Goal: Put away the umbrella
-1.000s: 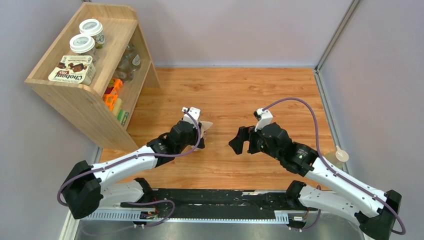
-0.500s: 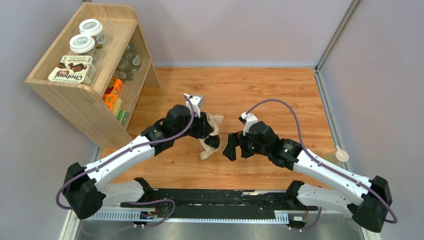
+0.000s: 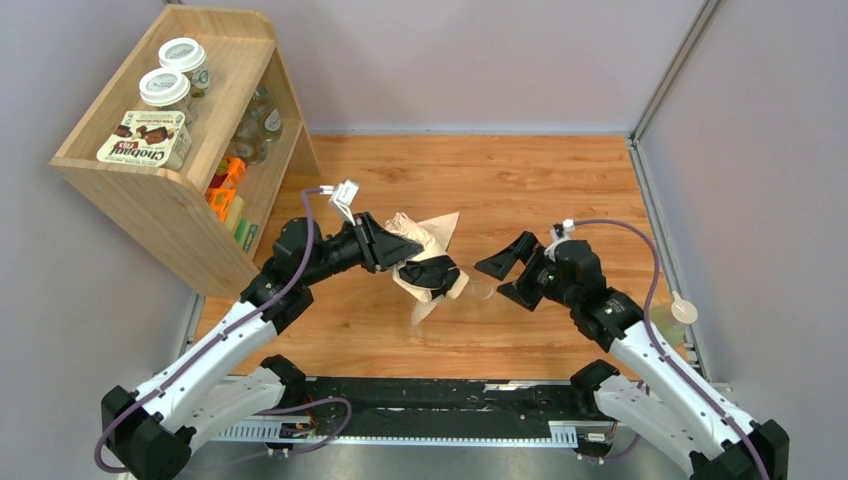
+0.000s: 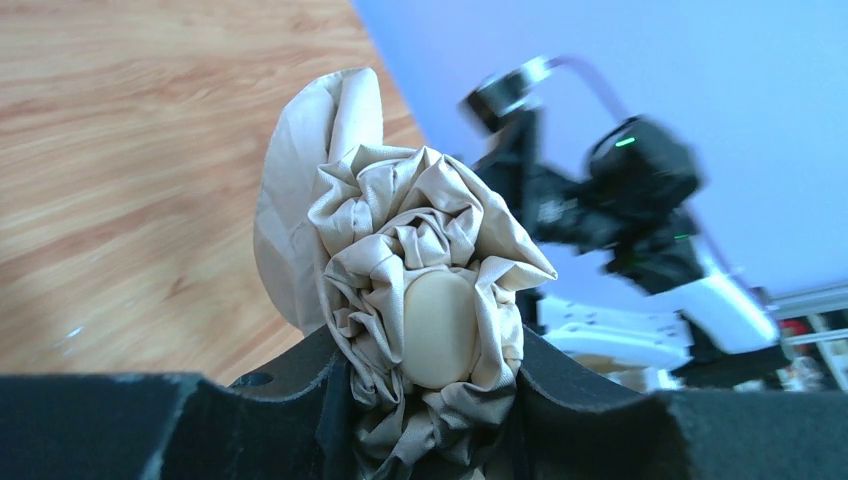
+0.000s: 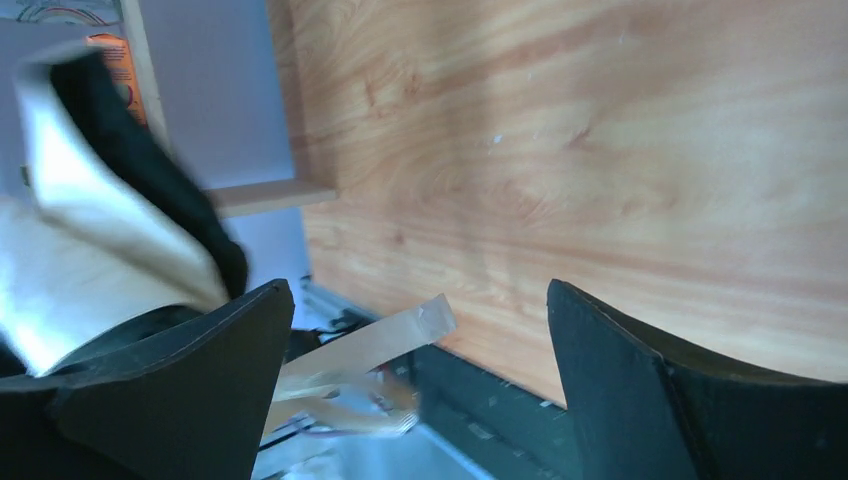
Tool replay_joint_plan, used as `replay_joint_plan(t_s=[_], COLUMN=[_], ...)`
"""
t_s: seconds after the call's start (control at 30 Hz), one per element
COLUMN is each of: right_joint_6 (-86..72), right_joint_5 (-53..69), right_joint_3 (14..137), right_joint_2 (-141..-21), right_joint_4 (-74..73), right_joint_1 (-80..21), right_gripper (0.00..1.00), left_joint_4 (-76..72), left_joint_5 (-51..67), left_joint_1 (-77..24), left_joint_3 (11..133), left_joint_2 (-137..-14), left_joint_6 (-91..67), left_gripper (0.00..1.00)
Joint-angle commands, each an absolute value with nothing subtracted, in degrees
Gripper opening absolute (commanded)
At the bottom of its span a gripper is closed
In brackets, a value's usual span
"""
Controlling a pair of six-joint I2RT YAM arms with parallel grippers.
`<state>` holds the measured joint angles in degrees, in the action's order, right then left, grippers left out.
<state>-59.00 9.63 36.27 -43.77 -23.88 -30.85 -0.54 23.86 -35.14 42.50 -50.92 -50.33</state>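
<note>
The umbrella [image 3: 422, 238] is a crumpled bundle of pale beige fabric with a dark inner fold, held above the wooden table's middle. A thin strap [image 3: 427, 308] hangs from it. My left gripper [image 3: 399, 257] is shut on the bundle. In the left wrist view the fabric [image 4: 420, 215] bunches round a cream oval cap [image 4: 437, 330] between my left gripper's [image 4: 437, 405] jaws. My right gripper [image 3: 506, 279] is open and empty just right of the umbrella, not touching it. In the right wrist view my right gripper [image 5: 417, 300] frames the hanging strap [image 5: 372, 344], with the umbrella fabric [image 5: 85, 250] at the left.
A wooden shelf unit [image 3: 170, 195] stands at the far left with two white-lidded jars [image 3: 165, 88] and a Chobani box [image 3: 145, 138] on top and more items inside. Grey walls close the back and right. A small cream round object [image 3: 678, 310] sits at the table's right edge.
My left arm has swung the umbrella up and to the right, and more fabric now shows. My right gripper has stayed about where it was, beside the umbrella, still open.
</note>
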Motion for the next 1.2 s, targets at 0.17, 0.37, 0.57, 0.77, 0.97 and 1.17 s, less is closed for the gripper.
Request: replay_joint_plan(t_s=[0.17,0.37,0.57,0.77,0.97,1.17], right_joint_6=[-96.38,-116.87,-123.66,-124.63,-125.85,-127.35], right_joint_5=[32.43,23.48,17.41,17.4,16.79,15.47], right_joint_3=[25.24,18.2,17.31,20.3,22.06,23.38], right_joint_2=[-51.15,-48.52,-47.37,-51.06,-55.98,-59.5], right_joint_4=[7.96,19.78,18.02,20.39,25.04,29.0], right_joint_1=[-31.9,-37.61,-39.73,-42.01,-44.65,-45.88], right_gripper=[1.0,1.0,0.95,0.89,0.88,0.77], left_joint_4=[-28.81,-39.54,-45.17,-48.07,-47.81,-48.6], left_joint_5=[18.82,12.58,11.25,10.63,11.25,12.3], left_joint_1=[-33.93,-33.93,-33.93,-33.93,-33.93,-33.93], left_joint_3=[40.35,37.18,37.26,37.35,38.32,37.71], left_joint_2=[-48.69,-50.36,-52.64,-53.61,-53.96,-53.97], left_joint_6=[-68.36,-72.24,-74.97,-77.26,-76.99,-78.05], left_gripper=[0.0,0.0,0.0,0.0,0.0,0.0])
